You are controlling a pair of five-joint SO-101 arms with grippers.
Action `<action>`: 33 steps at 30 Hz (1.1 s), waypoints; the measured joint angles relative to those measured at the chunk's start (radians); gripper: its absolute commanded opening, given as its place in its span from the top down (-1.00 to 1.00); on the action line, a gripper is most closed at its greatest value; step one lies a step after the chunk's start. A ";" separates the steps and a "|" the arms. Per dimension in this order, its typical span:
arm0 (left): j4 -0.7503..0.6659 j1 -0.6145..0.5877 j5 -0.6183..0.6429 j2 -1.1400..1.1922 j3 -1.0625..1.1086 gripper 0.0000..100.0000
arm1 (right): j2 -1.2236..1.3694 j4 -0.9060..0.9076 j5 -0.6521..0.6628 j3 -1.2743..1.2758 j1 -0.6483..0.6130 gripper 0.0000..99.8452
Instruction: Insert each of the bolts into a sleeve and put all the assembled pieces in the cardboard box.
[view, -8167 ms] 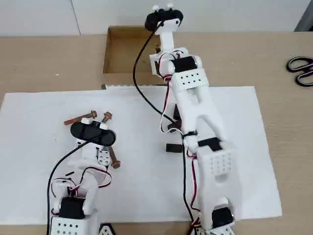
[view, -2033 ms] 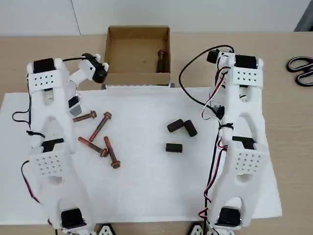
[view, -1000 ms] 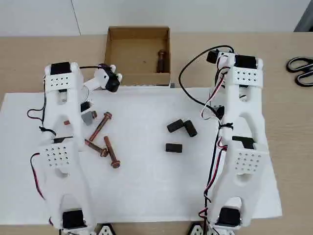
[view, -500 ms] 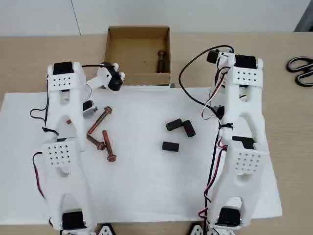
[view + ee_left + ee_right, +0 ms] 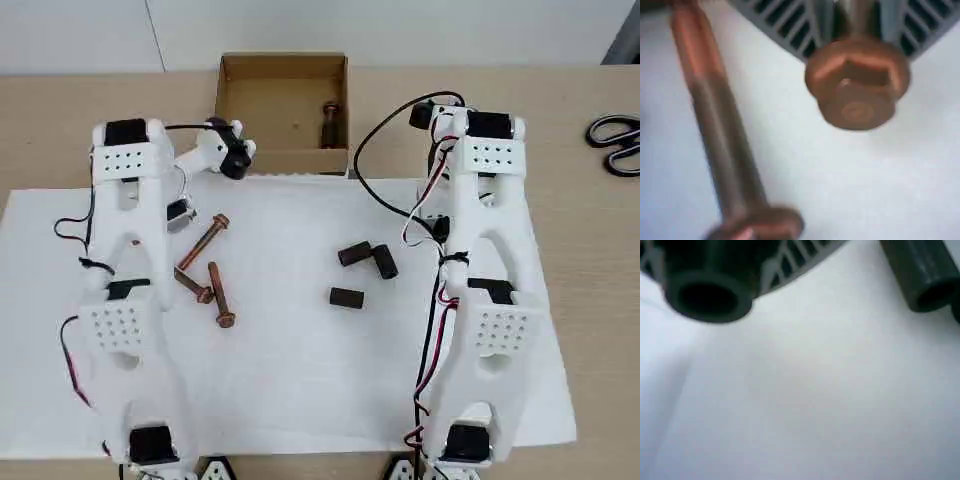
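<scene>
My left tool (image 5: 178, 216) is pressed together on a bolt (image 5: 857, 90). The bolt's hexagonal head sticks out past the ribbed grey pads (image 5: 785, 20), close above the white paper sheet (image 5: 300, 380). This tool sits a little way out from the near left corner of the cardboard box (image 5: 270, 110). Three loose bolts (image 5: 205, 240) lie on the sheet just beside the tool, on the side away from the box. In my left wrist view, one of them lies right next to the held head.

My right tool (image 5: 735, 262) pinches a black sleeve (image 5: 707, 295), with the sleeve's open end facing out, low over the sheet. It sits out from the box's near right corner and farther to the right. Three spare sleeves (image 5: 352, 253) lie on the sheet out from that same corner, between my right tool and the loose bolts. Two of them meet at their ends in a V, and the third lies apart, farther from the box.

Inside the box, near its right wall, lies one assembled piece (image 5: 330, 122). Scissors (image 5: 615, 132) rest on the bare worktop (image 5: 100, 130), well off the box's right side.
</scene>
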 measured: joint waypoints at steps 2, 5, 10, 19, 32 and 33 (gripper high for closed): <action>0.000 0.015 0.002 -0.107 0.077 0.99 | -0.025 0.000 0.000 0.009 -0.003 1.00; 0.000 0.048 0.046 -0.273 0.189 0.99 | -0.097 0.000 0.000 0.049 -0.025 1.00; 0.000 0.103 0.184 -0.519 0.316 0.99 | -0.276 0.000 0.000 0.181 -0.084 1.00; 0.005 0.127 0.457 -0.727 0.385 0.99 | -0.652 0.000 0.000 0.508 -0.190 1.00; -0.049 0.210 0.996 -1.131 0.626 0.99 | -1.329 -0.068 -0.169 0.944 -0.347 1.00; -0.077 0.219 1.028 -1.175 0.672 0.99 | -1.373 -0.092 -0.180 0.982 -0.353 1.00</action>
